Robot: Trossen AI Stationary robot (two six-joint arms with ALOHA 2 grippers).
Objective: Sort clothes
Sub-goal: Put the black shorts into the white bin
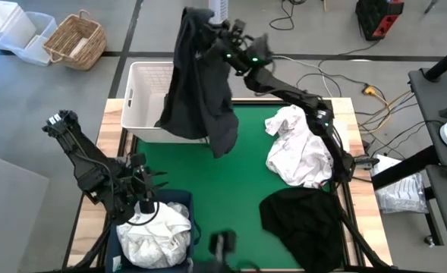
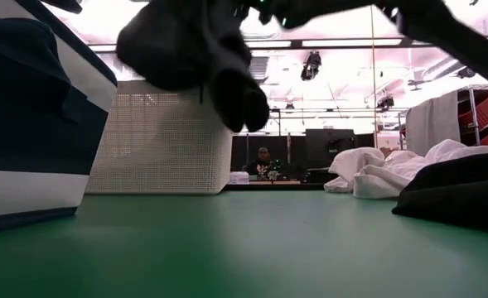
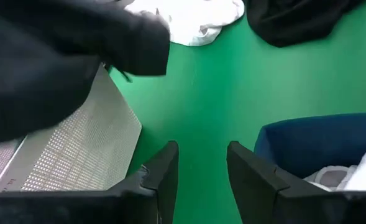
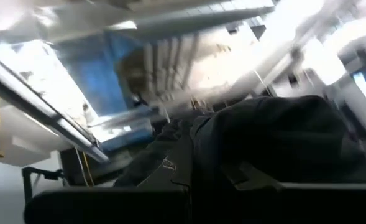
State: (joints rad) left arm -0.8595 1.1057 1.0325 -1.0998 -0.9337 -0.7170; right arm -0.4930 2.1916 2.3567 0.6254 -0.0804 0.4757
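A black garment (image 1: 200, 91) hangs high over the table's far side, partly above the white lattice basket (image 1: 143, 83), with my right gripper (image 1: 212, 34) shut on its top. It also shows in the low view (image 2: 194, 50). A white garment (image 1: 299, 148) lies crumpled at the table's right, and another black garment (image 1: 303, 216) lies at the near right. My left gripper (image 3: 201, 168) is open and holds nothing, just beyond the far edge of the navy bin (image 1: 181, 201), which holds white clothes (image 1: 158, 231). My right gripper holds the black garment by its bunched upper end (image 1: 199, 23); how many layers, I cannot tell. In the right wrist view the cloth (image 4: 276, 137) fills the space by the fingers and hides the place of contact. The garment hangs slack below the gripper, clear of the table.
The basket (image 2: 161, 141) stands at the far left of the green mat, the navy bin (image 2: 28, 108) at the near left. A wicker basket (image 1: 75, 39) and cables lie on the floor beyond. A person (image 2: 264, 161) sits far behind the table. Bare mat (image 1: 231, 189) lies mid-table.
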